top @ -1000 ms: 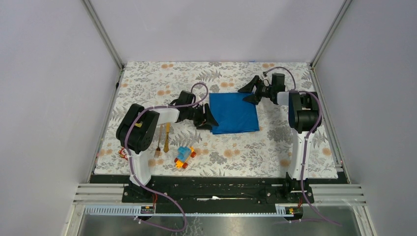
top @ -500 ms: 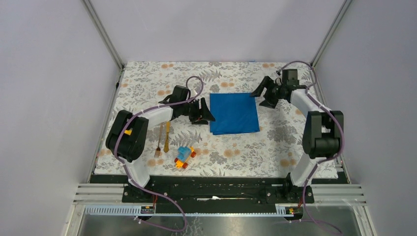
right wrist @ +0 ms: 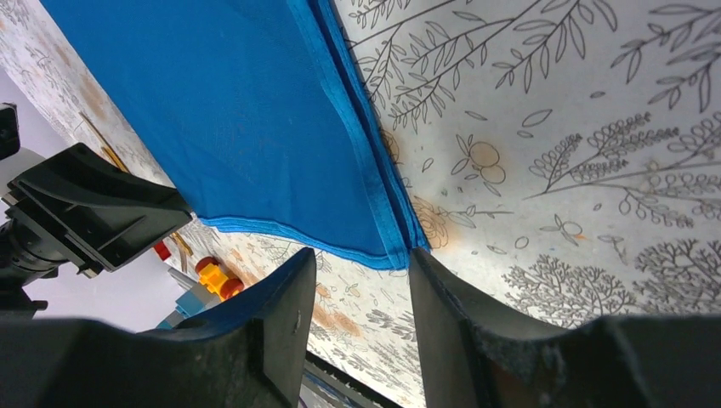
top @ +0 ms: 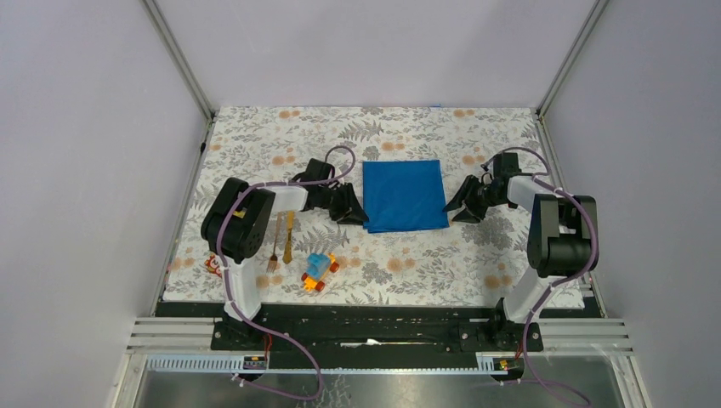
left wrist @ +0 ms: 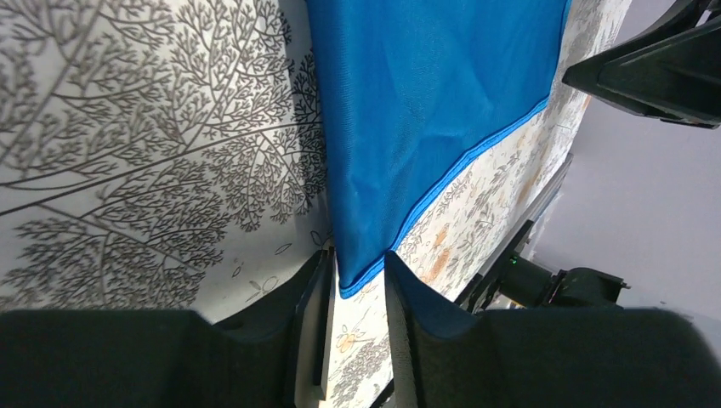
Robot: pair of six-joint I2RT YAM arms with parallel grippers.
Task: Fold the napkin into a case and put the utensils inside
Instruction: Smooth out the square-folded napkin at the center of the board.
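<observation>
The folded blue napkin point(top: 405, 195) lies flat in the middle of the table point(top: 255, 144). The left claw point(left wrist: 353, 272) is slightly open around its near left corner. The right claw point(right wrist: 361, 263) is half open around its near right corner. Neither is pinching it. The fork point(top: 275, 242) and knife point(top: 290, 236) lie side by side, off to the left.

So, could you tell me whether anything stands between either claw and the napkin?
Nothing visible does. The near corners of the napkin lie right at the gaps of the left claw and the right claw; the fork, knife and toy car sit apart, on the left arm's side.
</observation>
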